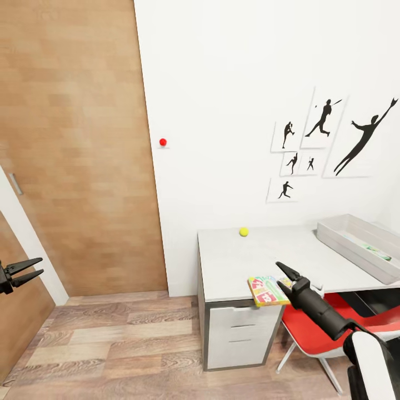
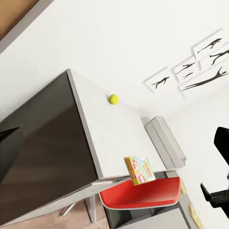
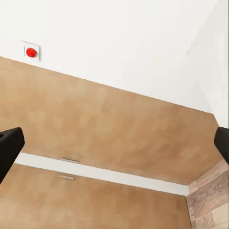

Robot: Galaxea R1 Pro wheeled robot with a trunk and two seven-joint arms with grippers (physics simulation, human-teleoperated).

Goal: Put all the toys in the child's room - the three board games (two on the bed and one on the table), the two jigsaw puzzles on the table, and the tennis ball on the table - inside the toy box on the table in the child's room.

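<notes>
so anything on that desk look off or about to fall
Yes: the colourful game box sits at the front edge of the desk, sticking out past it above the red chair, and looks askew to the edge. The tennis ball lies loose near the wall. Nothing looks spilled or damaged.

The toy box (image 1: 355, 240) runs off the frame's right edge on the table (image 1: 244, 261), its contents too small to identify.
</notes>
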